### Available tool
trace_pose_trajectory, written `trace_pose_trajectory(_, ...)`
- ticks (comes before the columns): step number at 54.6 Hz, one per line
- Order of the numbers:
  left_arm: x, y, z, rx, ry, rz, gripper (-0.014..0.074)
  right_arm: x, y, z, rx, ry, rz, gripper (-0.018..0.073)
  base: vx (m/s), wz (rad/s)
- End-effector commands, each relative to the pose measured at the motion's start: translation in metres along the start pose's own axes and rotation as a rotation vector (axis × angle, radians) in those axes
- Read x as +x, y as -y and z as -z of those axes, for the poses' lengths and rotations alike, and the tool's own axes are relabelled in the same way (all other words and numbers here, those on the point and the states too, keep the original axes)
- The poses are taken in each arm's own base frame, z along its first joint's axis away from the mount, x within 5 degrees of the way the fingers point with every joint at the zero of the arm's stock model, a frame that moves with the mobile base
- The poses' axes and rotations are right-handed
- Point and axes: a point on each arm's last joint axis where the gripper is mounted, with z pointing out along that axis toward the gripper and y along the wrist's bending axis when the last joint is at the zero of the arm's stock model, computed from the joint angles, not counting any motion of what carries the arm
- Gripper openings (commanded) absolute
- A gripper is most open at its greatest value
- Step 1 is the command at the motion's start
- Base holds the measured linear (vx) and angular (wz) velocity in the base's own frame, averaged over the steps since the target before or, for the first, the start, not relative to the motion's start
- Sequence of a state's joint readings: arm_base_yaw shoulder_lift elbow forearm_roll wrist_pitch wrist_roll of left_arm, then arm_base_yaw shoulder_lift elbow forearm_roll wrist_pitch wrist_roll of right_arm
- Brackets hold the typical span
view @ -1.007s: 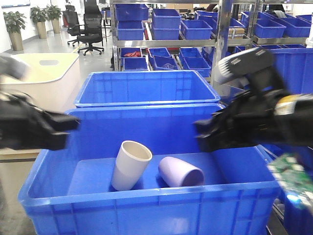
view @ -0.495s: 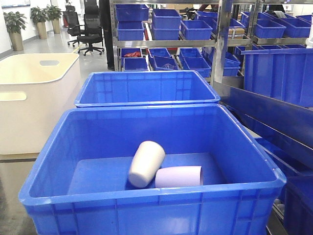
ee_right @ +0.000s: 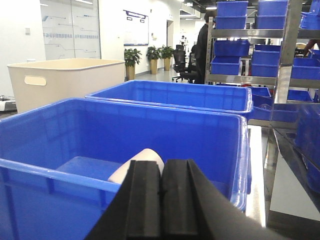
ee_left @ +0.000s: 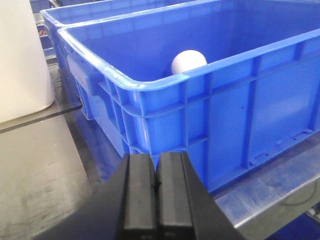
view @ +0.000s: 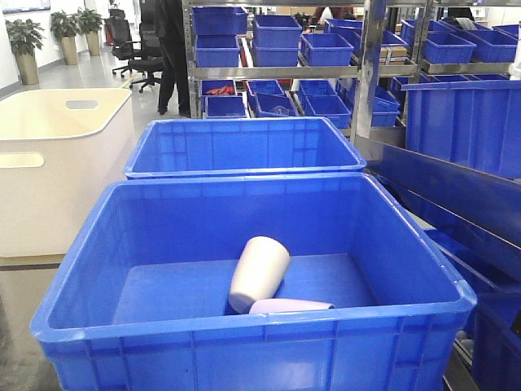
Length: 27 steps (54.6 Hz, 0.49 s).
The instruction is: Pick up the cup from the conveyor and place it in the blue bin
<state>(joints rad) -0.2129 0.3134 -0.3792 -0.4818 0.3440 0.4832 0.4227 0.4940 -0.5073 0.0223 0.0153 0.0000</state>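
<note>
The big blue bin (view: 81, 244) fills the front view. In it a cream cup (view: 259, 273) lies tilted, resting on a lilac cup (view: 291, 305) that lies on its side behind the near rim. The cream cup's base shows over the bin rim in the left wrist view (ee_left: 188, 61) and behind the jaws in the right wrist view (ee_right: 140, 162). My left gripper (ee_left: 157, 170) is shut and empty, outside the bin's corner (ee_left: 165, 85). My right gripper (ee_right: 161, 175) is shut and empty, outside the near wall (ee_right: 50, 180). Neither gripper shows in the front view. The conveyor is out of view.
A second blue bin (view: 244, 147) stands behind the first. A cream-white tub (view: 57, 163) stands at the left. Steel shelves with small blue bins (view: 277, 37) fill the back. A person (view: 171, 49) stands by the shelves. More blue totes (view: 464, 122) are at the right.
Both arms were over the bin earlier and have left the front view. The two cups have rolled: the cream one tipped over onto the lilac one, which slid toward the near wall.
</note>
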Motion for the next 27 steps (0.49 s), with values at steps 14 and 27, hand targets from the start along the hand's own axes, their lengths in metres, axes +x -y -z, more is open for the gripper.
trace_pose_trajectory(14, -0.0155, -0.0023, 0.0021, -0.024, 0.096, 0.028, -0.0002, -0.018, -0.0002, 0.0009, 0.0, 0.121, 0.004, -0.0009, 0.0, 0.0)
trace_pose_trajectory(27, -0.0155, -0.0023, 0.0021, -0.024, 0.096, 0.025, -0.0002, -0.018, -0.0002, 0.0009, 0.0, 0.121, 0.004, -0.0009, 0.0, 0.0)
